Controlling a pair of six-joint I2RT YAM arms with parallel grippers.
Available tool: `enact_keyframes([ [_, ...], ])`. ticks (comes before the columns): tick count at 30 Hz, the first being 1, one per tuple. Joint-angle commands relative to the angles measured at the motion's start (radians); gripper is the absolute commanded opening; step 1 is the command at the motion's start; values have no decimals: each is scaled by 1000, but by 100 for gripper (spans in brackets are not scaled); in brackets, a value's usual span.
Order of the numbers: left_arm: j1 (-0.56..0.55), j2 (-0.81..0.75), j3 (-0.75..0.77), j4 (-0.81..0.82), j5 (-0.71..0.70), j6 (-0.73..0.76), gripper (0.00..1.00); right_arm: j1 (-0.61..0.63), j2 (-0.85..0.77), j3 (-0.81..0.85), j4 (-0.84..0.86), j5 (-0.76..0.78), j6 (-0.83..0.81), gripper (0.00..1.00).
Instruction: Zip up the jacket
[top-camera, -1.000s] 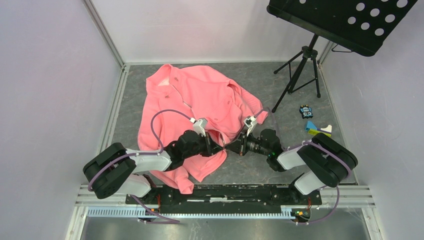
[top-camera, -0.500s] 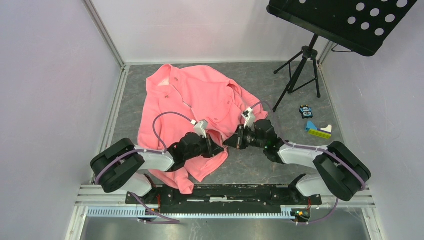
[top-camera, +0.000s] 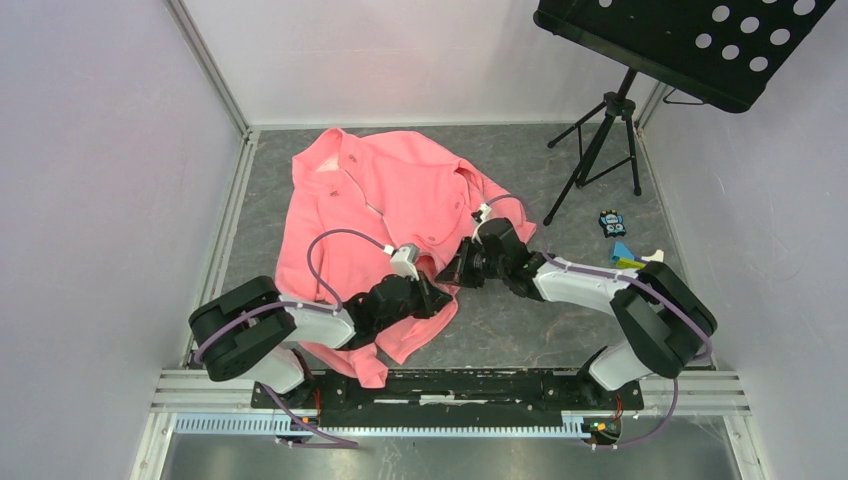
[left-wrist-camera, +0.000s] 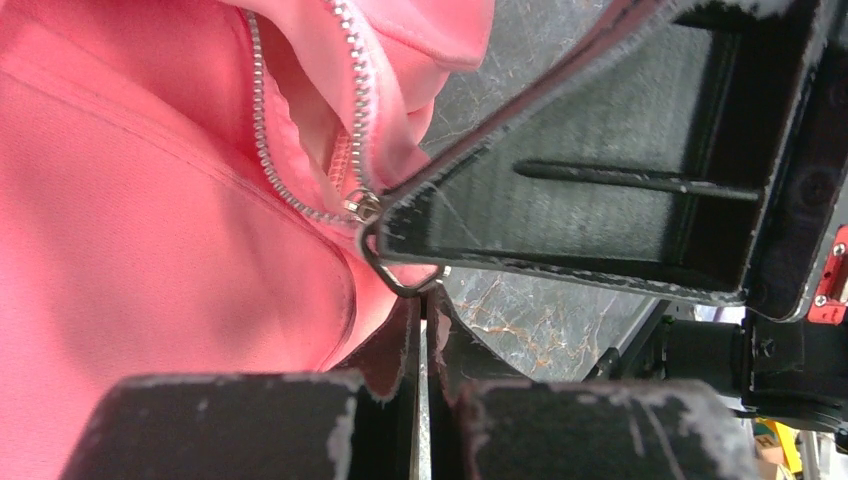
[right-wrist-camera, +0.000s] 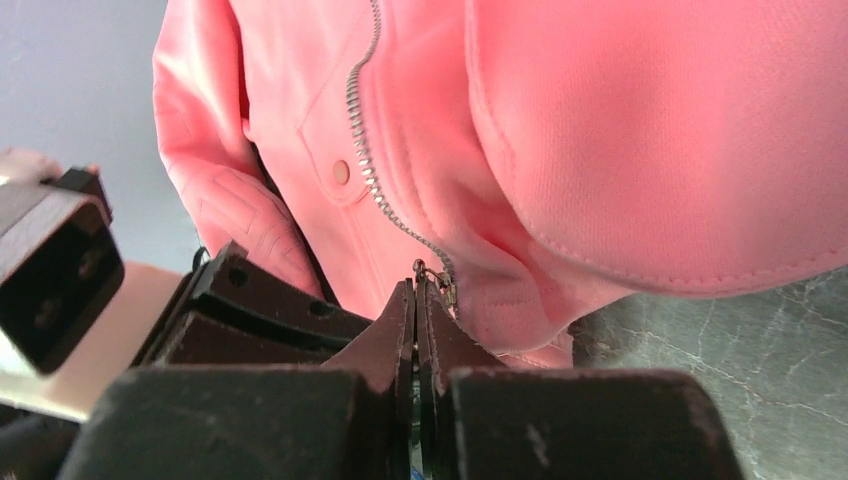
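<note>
The coral-pink jacket (top-camera: 370, 200) lies front-up on the grey table (top-camera: 520, 330). Its long axis runs from the collar at the far left to the hem at the near edge, tilted slightly off the table's lines. One sleeve trails toward the arm bases.

Both hands meet low on the jacket's front, right of its middle. The left hand (top-camera: 432, 293) is closed, its fingers pressed together on the zip's metal ring pull. The right hand (top-camera: 455, 276), reaching in from the opposite side, is also fully closed, its tips at the metal ring pull (left-wrist-camera: 398, 282). The ring sits at the very points of both hands, and the slider lies just above it. Above the slider, the two rows of teeth part and run away toward the collar, unjoined.

The jacket's left edge lies near the rail along the left wall. To its right, bare table stretches to a music stand (top-camera: 600, 140) at the far right and two small toys (top-camera: 612, 222) by the right wall, the toys well apart from the jacket but one foot of the stand right beside its sleeve.
</note>
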Motion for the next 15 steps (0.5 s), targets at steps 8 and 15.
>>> enact_keyframes([
  [8, -76, -5, 55, -91, -88, 15, 2, 5, 11, 138, 43, 108, 93, 0],
  [15, -71, -138, 19, -220, -69, 93, 46, 4, -82, 32, -9, 156, -53, 0],
])
